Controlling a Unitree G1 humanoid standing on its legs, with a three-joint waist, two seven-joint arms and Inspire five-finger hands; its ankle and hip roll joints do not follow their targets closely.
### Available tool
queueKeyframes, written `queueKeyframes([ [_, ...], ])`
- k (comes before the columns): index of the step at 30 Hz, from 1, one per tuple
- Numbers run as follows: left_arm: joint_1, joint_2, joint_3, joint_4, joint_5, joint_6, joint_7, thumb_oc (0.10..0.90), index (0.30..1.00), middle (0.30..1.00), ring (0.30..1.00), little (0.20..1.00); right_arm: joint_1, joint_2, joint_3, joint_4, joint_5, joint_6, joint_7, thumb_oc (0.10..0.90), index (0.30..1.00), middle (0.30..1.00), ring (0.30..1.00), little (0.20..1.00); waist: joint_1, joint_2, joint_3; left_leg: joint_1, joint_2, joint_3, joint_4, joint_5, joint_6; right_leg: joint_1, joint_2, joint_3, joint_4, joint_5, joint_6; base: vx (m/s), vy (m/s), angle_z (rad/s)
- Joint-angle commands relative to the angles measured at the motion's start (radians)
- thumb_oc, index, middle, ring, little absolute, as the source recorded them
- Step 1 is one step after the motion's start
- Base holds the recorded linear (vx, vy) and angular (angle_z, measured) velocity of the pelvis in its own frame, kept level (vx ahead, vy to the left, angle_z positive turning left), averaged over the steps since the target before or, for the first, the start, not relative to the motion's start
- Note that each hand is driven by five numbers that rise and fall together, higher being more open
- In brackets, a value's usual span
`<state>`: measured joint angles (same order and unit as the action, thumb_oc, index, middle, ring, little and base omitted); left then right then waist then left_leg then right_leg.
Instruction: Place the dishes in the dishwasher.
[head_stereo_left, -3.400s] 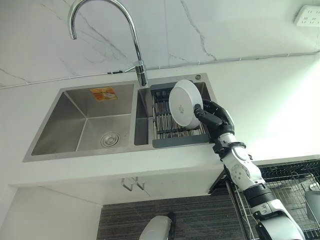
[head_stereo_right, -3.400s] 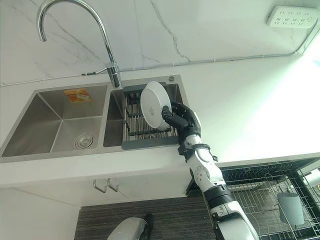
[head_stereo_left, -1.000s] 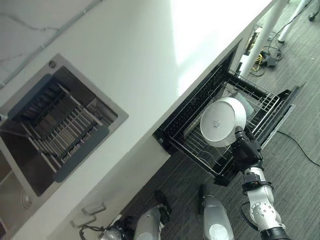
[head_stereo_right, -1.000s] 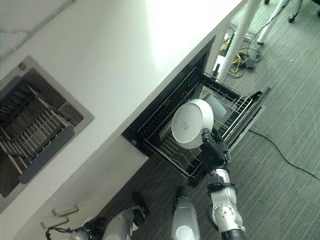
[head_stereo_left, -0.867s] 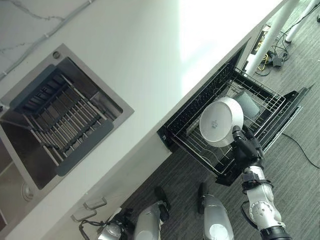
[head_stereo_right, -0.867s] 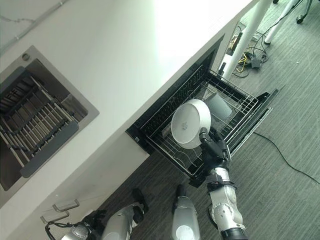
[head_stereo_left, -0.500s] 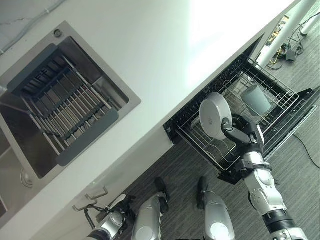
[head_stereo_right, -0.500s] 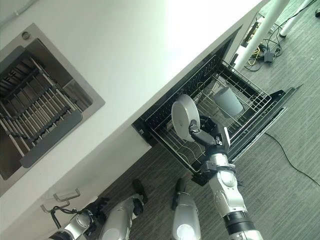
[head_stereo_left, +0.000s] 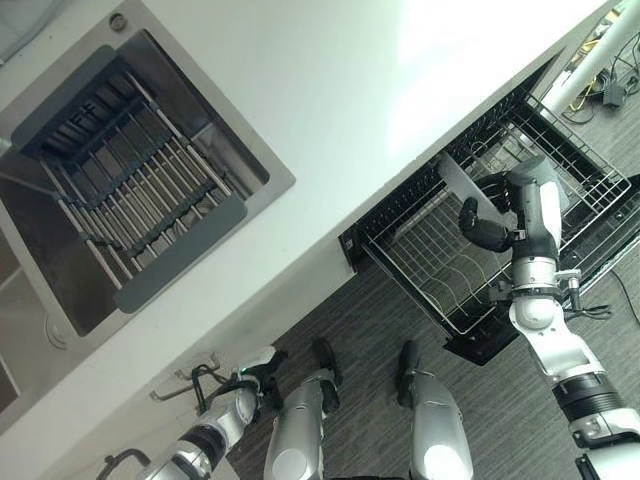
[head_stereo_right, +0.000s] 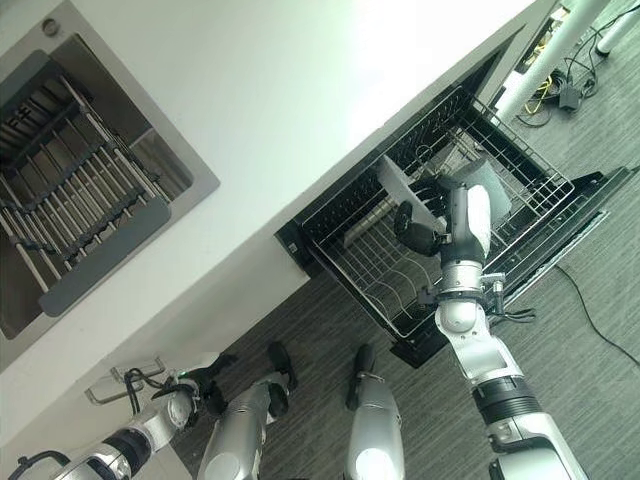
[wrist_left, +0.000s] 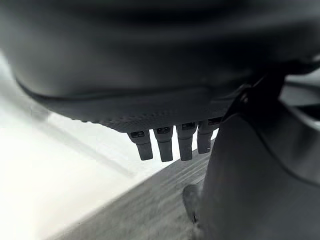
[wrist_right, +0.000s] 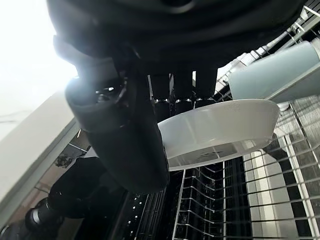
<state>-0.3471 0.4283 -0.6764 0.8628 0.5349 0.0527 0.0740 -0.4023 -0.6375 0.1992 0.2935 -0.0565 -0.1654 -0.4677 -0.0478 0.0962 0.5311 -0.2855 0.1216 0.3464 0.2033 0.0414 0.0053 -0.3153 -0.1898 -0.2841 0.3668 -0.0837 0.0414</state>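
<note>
My right hand (head_stereo_left: 483, 228) is shut on a white dish (head_stereo_left: 455, 183), which it holds on edge, low over the pulled-out wire rack (head_stereo_left: 420, 300) of the dishwasher under the counter. In the right wrist view the thumb (wrist_right: 125, 130) lies on the near side of the dish (wrist_right: 220, 127) and the fingers (wrist_right: 182, 87) curl over its rim. A grey cup (wrist_right: 280, 70) stands in the rack just past the dish. My left hand (head_stereo_left: 255, 365) hangs low by the cabinet front, its fingers (wrist_left: 170, 145) straight and holding nothing.
A steel sink (head_stereo_left: 60, 290) with a dark drying rack (head_stereo_left: 130, 190) over it is set in the white counter (head_stereo_left: 330, 90). A cabinet handle (head_stereo_left: 185, 378) shows below it. Grey floor (head_stereo_left: 600, 330) lies beyond the open dishwasher door.
The camera has shifted. My right hand has turned the dish from face-on to edge-on and carried it lower and further in over the rack. The left hand now shows by the cabinet.
</note>
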Motion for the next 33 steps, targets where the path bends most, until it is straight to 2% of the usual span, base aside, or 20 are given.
queueKeyframes([
  [1, 0.013, 0.034, 0.001, -0.028, 0.148, -0.020, 0.010, 0.800, 0.900, 0.900, 0.900, 0.900, -0.129, -0.076, -0.013, -0.048, -0.072, -0.041, -0.057, 0.400, 0.300, 0.300, 0.300, 0.300, -0.015, -0.014, -0.028, -0.023, 0.009, -0.105, 0.097, -0.170, -0.053, 0.031, 0.025, 0.018, 0.006, -0.108, 0.051, 0.00, 0.000, 0.00],
  [5, -0.033, 0.030, -0.053, 0.015, 0.158, -0.020, 0.034, 0.800, 0.900, 0.900, 0.900, 0.900, -0.180, -0.088, 0.086, 0.046, -0.147, -0.032, -0.034, 0.400, 0.300, 0.300, 0.300, 0.300, -0.014, -0.020, -0.023, -0.031, 0.006, -0.108, 0.097, -0.170, -0.051, 0.022, 0.027, 0.021, 0.009, -0.108, 0.057, -0.01, -0.013, -0.02],
  [9, -0.088, -0.003, -0.082, 0.107, 0.143, -0.043, 0.076, 0.800, 0.900, 0.900, 0.900, 0.900, -0.250, -0.048, 0.200, 0.190, -0.169, -0.033, -0.052, 0.400, 0.300, 0.300, 0.300, 0.300, -0.001, -0.023, -0.020, -0.050, 0.006, -0.112, 0.097, -0.170, -0.045, 0.008, 0.028, 0.014, 0.004, -0.102, 0.059, -0.06, -0.056, -0.01],
  [16, -0.162, -0.032, -0.112, 0.158, 0.139, -0.059, 0.093, 0.800, 0.900, 0.900, 0.900, 0.900, -0.378, 0.030, 0.333, 0.418, -0.230, -0.013, -0.108, 0.400, 0.300, 0.300, 0.300, 0.300, 0.033, 0.002, -0.011, -0.109, -0.010, -0.135, 0.097, -0.161, -0.048, -0.039, 0.026, -0.001, 0.006, -0.098, 0.060, -0.08, -0.023, 0.04],
  [17, -0.165, -0.033, -0.115, 0.160, 0.136, -0.058, 0.095, 0.800, 0.900, 0.900, 0.900, 0.900, -0.386, 0.035, 0.342, 0.438, -0.224, -0.007, -0.099, 0.532, 0.498, 0.498, 0.498, 0.498, 0.035, 0.005, -0.011, -0.114, -0.012, -0.136, 0.097, -0.160, -0.049, -0.044, 0.025, -0.002, 0.008, -0.098, 0.060, -0.09, 0.011, 0.06],
  [18, -0.171, -0.036, -0.118, 0.167, 0.133, -0.056, 0.100, 0.800, 0.900, 0.900, 0.900, 0.900, -0.400, 0.050, 0.365, 0.486, -0.180, 0.006, -0.052, 0.800, 0.900, 0.900, 0.900, 0.900, 0.041, 0.013, -0.011, -0.125, -0.017, -0.139, 0.097, -0.158, -0.050, -0.050, 0.024, -0.005, 0.008, -0.099, 0.059, -0.06, 0.010, 0.11],
  [20, -0.176, -0.035, -0.119, 0.167, 0.135, -0.055, 0.099, 0.800, 0.900, 0.900, 0.900, 0.900, -0.400, 0.060, 0.370, 0.504, -0.124, -0.002, 0.011, 0.800, 0.900, 0.900, 0.900, 0.900, 0.044, 0.017, -0.011, -0.131, -0.021, -0.142, 0.097, -0.158, -0.051, -0.055, 0.023, -0.005, 0.010, -0.099, 0.058, -0.05, 0.009, 0.13],
  [21, -0.178, -0.031, -0.118, 0.165, 0.139, -0.054, 0.097, 0.800, 0.900, 0.900, 0.900, 0.900, -0.397, 0.067, 0.370, 0.510, -0.052, -0.022, 0.062, 0.800, 0.900, 0.900, 0.900, 0.900, 0.046, 0.019, -0.011, -0.135, -0.024, -0.144, 0.097, -0.158, -0.050, -0.059, 0.021, -0.007, 0.010, -0.098, 0.058, 0.04, 0.004, 0.07],
  [23, -0.183, -0.027, -0.117, 0.164, 0.139, -0.053, 0.092, 0.800, 0.900, 0.900, 0.900, 0.900, -0.396, 0.079, 0.363, 0.515, -0.017, -0.036, 0.102, 0.800, 0.900, 0.900, 0.900, 0.900, 0.047, 0.014, -0.012, -0.123, -0.033, -0.149, 0.097, -0.178, -0.057, -0.050, 0.014, 0.005, 0.015, -0.122, 0.069, 0.01, 0.001, 0.02],
  [25, -0.184, -0.021, -0.106, 0.149, 0.156, -0.049, 0.082, 0.800, 0.900, 0.900, 0.900, 0.900, -0.389, 0.094, 0.345, 0.513, 0.072, -0.046, 0.172, 0.800, 0.900, 0.900, 0.900, 0.900, 0.050, 0.018, -0.011, -0.139, -0.026, -0.142, 0.097, -0.156, -0.051, -0.063, 0.015, -0.010, 0.010, -0.095, 0.060, -0.08, 0.002, 0.05],
  [26, -0.183, -0.019, -0.106, 0.141, 0.155, -0.045, 0.079, 0.800, 0.900, 0.900, 0.900, 0.900, -0.383, 0.098, 0.335, 0.505, 0.100, -0.054, 0.180, 0.800, 0.900, 0.900, 0.900, 0.900, 0.048, 0.012, -0.012, -0.124, -0.034, -0.149, 0.097, -0.177, -0.058, -0.050, 0.013, 0.004, 0.011, -0.116, 0.070, -0.03, 0.006, 0.06],
  [27, -0.182, -0.017, -0.102, 0.133, 0.154, -0.043, 0.079, 0.800, 0.900, 0.900, 0.900, 0.900, -0.378, 0.100, 0.321, 0.491, 0.114, -0.060, 0.175, 0.800, 0.900, 0.900, 0.900, 0.900, 0.047, 0.017, -0.011, -0.139, -0.026, -0.144, 0.097, -0.155, -0.051, -0.065, 0.019, -0.006, 0.009, -0.091, 0.059, -0.02, 0.009, 0.05],
  [31, -0.166, -0.021, -0.076, 0.113, 0.117, -0.020, 0.096, 0.800, 0.900, 0.900, 0.900, 0.900, -0.327, 0.099, 0.262, 0.351, 0.114, -0.055, 0.112, 0.800, 0.900, 0.900, 0.900, 0.900, 0.024, 0.006, -0.011, -0.128, -0.024, -0.140, 0.097, -0.158, -0.049, -0.063, 0.035, 0.015, 0.010, -0.092, 0.056, -0.03, 0.016, 0.03],
  [33, -0.148, -0.039, -0.046, 0.117, 0.060, -0.010, 0.122, 0.800, 0.900, 0.900, 0.900, 0.900, -0.272, 0.111, 0.221, 0.236, 0.128, -0.105, 0.028, 0.800, 0.900, 0.900, 0.900, 0.900, 0.006, 0.000, -0.011, -0.117, -0.020, -0.132, 0.097, -0.160, -0.046, -0.060, 0.044, 0.028, 0.012, -0.094, 0.055, 0.02, 0.059, -0.01],
])
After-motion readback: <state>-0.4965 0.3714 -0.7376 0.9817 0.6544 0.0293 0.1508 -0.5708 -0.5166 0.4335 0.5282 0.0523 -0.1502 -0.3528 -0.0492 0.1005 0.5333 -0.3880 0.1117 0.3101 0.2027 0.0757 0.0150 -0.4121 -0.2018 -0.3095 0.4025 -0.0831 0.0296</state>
